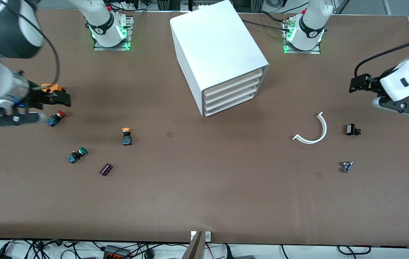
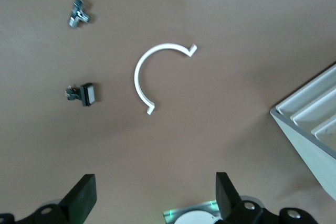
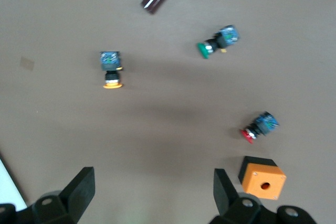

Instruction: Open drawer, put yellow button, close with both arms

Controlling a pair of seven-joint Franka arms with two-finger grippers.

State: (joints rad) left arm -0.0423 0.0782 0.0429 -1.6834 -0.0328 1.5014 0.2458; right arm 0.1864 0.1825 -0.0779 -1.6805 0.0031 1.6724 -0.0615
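Brown bench (image 1: pixel 204 201) carries everything. Nearest the front camera lie a dark purple block (image 1: pixel 106 169) and a small metal part (image 1: pixel 346 166), then a green-capped button (image 1: pixel 76 155) on its side.

Farther up, the yellow button (image 1: pixel 126 136) lies alone, well apart from both arms, toward the right arm's end of the bench: a yellow-orange mushroom cap, a black neck and a blue-black base, with the cap pointing toward the robots' bases. No writing on it can be read.

About level with it, toward the left arm's end, are a white curved strip (image 1: pixel 312 130) and a small black switch (image 1: pixel 352 130). A red-capped button (image 1: pixel 55 118) lies just beside the right end effector (image 1: pixel 66 99), which hangs released near an orange box (image 1: pixel 52 88).

The left end effector (image 1: pixel 355 84) hangs released over bare bench.

Farthest, the cabinet (image 1: pixel 219 54) stands between the bases. Its uppermost drawer (image 1: pixel 234 83), shallow and white, is shut flush with the three below.
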